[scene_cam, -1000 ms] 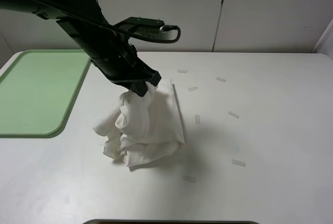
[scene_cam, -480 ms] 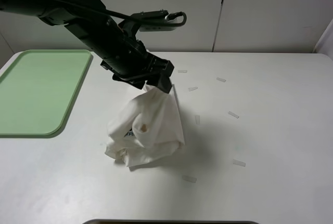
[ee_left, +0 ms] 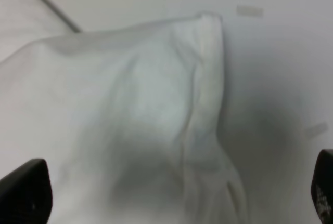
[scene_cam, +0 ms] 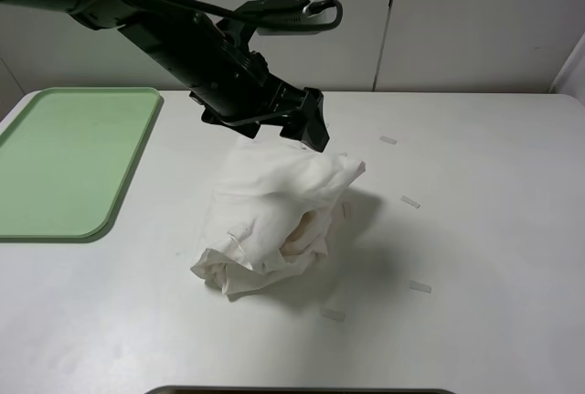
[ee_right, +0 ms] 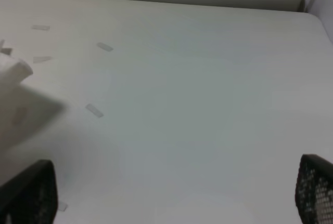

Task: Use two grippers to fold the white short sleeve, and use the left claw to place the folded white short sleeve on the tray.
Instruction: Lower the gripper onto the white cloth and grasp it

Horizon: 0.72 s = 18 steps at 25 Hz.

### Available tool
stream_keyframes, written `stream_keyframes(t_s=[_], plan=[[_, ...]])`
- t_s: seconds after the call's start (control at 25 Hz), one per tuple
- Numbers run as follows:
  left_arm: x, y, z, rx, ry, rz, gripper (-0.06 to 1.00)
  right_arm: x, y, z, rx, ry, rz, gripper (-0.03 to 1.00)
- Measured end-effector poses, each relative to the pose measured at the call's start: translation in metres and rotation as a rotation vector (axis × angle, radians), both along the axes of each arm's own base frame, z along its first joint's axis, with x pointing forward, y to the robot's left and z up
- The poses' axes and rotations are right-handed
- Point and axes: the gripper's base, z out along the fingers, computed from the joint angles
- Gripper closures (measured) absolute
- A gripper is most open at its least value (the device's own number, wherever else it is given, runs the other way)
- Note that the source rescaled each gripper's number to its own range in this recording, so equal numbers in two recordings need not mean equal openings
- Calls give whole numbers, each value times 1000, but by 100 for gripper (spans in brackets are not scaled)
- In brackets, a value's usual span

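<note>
At the far left of the high view, the pale green tray [scene_cam: 64, 161] is lying flat on the white table [scene_cam: 494, 229], its rounded corner nearest us, nothing resting on it. Moving right, the left claw [scene_cam: 297, 129] is reaching in from the upper left and hanging just above the white short sleeve [scene_cam: 274, 220]. Its jaws are standing wide apart with no cloth between them; in the left wrist view the two black fingertips [ee_left: 23, 193] are showing at opposite bottom corners with the shirt spread beneath.

The shirt itself is sitting in the centre of the frame as a rumpled, bunched heap, well apart from the tray. Deep creases are running through it, one fold is poking out toward the upper right, and a hemmed edge is showing in the wrist view. No print is visible.

Further right, small pale tape strips [scene_cam: 410, 202] are dotting the tabletop. The right gripper [ee_right: 171, 193] is appearing only in its own wrist view, fingertips spread wide, holding nothing.
</note>
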Motion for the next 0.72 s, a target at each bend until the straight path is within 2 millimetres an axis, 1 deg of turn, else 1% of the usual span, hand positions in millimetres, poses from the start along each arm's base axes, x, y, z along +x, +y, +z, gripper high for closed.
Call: stream_keyframes(t_s=[0.2,0.36,0.56,0.72], plan=[[-5,5,5,49,17,-18,-5,0,0,0,5,0,3,-3],[-10,5,3,72,56,-23,-5,0,1,0,6,0,4,-3],[-25,-10,-2,74,52,-68,-5,0,1,0,7,0,5,-3],[-30,-15,-6,70,41,-75,-5,0,1,0,7,0,5,-3]])
